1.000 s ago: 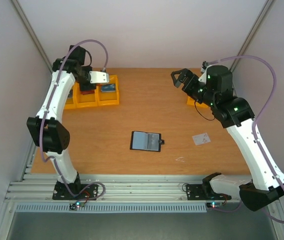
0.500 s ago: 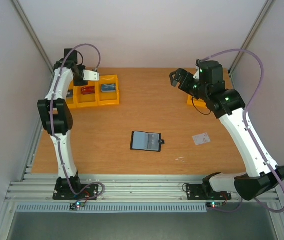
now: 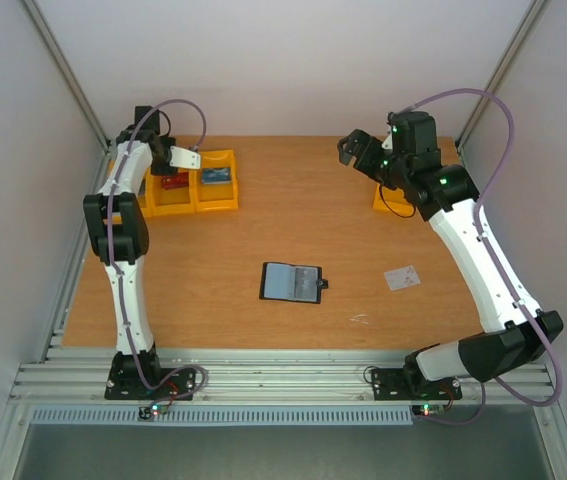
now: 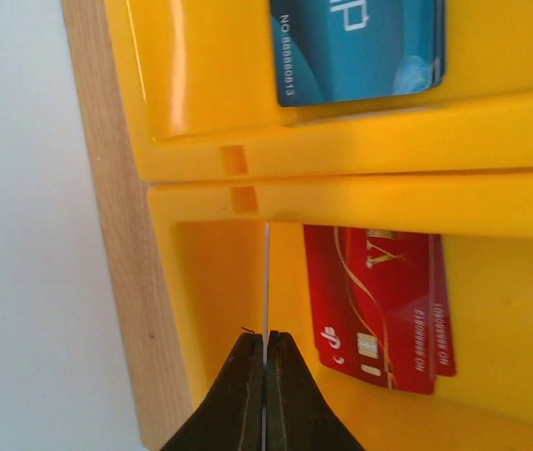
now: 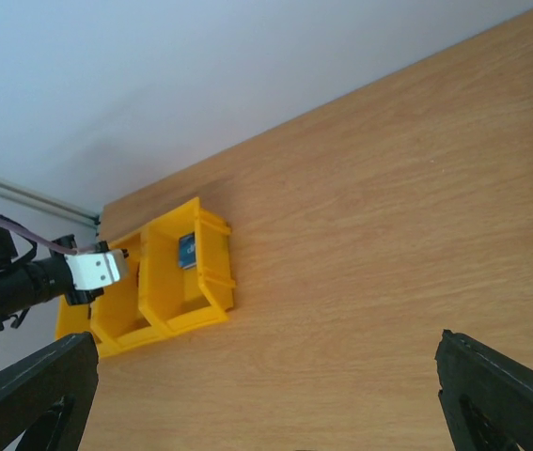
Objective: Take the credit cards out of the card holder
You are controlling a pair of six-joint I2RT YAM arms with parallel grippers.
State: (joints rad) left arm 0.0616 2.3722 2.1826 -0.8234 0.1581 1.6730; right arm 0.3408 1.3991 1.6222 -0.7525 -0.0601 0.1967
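Wood tbl (image 3: 263,215): 1 card holder (image 3: 291,282), 1 whitish card (image 3: 401,277), apart.

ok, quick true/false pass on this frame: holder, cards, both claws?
1. The card holder lies open on the table. True.
2. The right claw is shut. False: its jaws stand wide open, with nothing between them.
3. A red card lies in a yellow bin. True.
4. The whitish card sits inside the holder. False: it lies on the table, apart, to the holder's right.
5. The left claw hangs over the holder. False: it is shut, over the yellow bin.
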